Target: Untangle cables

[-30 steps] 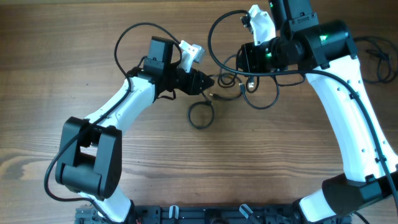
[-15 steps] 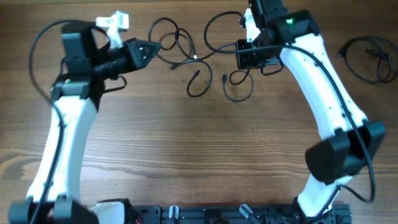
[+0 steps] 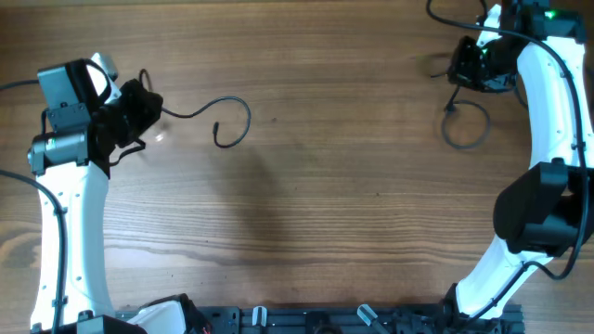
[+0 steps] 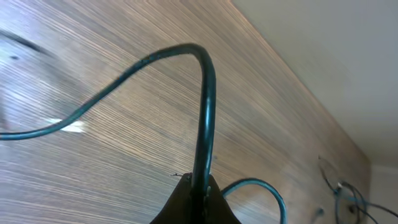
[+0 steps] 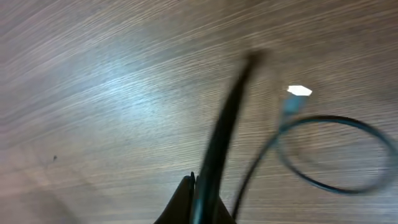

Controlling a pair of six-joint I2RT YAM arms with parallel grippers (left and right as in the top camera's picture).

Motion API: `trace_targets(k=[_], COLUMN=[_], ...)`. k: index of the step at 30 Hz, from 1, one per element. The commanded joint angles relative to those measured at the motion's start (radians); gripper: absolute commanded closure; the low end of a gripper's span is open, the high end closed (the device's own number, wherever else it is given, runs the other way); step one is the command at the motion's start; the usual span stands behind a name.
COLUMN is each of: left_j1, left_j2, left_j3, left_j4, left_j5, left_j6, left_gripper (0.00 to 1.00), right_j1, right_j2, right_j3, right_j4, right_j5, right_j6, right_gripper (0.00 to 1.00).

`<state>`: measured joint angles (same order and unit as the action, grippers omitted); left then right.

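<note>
1. Overhead, we see the wooden surface (image 3: 353, 213) with two cables lying well apart, one near 10 o'clock and one near 2 o'clock.
2. The left hand (image 3: 147, 100) is clamped on the left cable (image 3: 239, 107). Its long axis runs from that hand toward 3 o'clock, then hooks back to its free end.
3. The right hand (image 3: 462, 67) is pinched together on the right cable (image 3: 464, 139), whose loop lies at 6 o'clock from it.
4. The two wrist views show each cord rising straight out of closed fingertips; the right one is blurred.
5. We judge each cable nearest its own arm, and neither crosses the other.
</note>
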<state>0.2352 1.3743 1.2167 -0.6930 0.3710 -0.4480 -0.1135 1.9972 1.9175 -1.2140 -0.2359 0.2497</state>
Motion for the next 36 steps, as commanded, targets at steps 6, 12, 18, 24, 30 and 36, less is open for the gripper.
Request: trace_targets(k=[6, 12, 18, 24, 30, 36], left_j1=[-0.145, -0.364, -0.465, -0.489, -0.489, -0.489], left_j2=[-0.003, -0.001, 0.000, 0.000, 0.000, 0.000], left_j3=[-0.002, -0.003, -0.003, -0.007, -0.007, -0.007], left_j4=[-0.041, -0.038, -0.037, -0.038, -0.045, -0.049], left_j5=[-0.040, -0.059, -0.059, -0.063, -0.063, -0.068], left_j6=[0.007, 0.006, 0.005, -0.006, -0.006, -0.005], left_gripper=[0.96, 0.96, 0.96, 0.96, 0.96, 0.84], right_j1=[-0.011, -0.160, -0.481, -0.616, -0.626, -0.624], right_j2=[-0.043, -0.278, -0.437, -0.391, -0.278, -0.174], right_j3=[0.009, 0.009, 0.008, -0.056, -0.154, -0.156], right_j4=[0.042, 0.069, 0.068, 0.024, 0.140, 0.202], right_j5=[-0.254, -0.145, -0.027, 0.278, 0.351, 0.152], right_j6=[-0.066, 0.085, 0.369, 0.777, 0.883, 0.774], right_gripper=[0.96, 0.96, 0.96, 0.96, 0.82, 0.00])
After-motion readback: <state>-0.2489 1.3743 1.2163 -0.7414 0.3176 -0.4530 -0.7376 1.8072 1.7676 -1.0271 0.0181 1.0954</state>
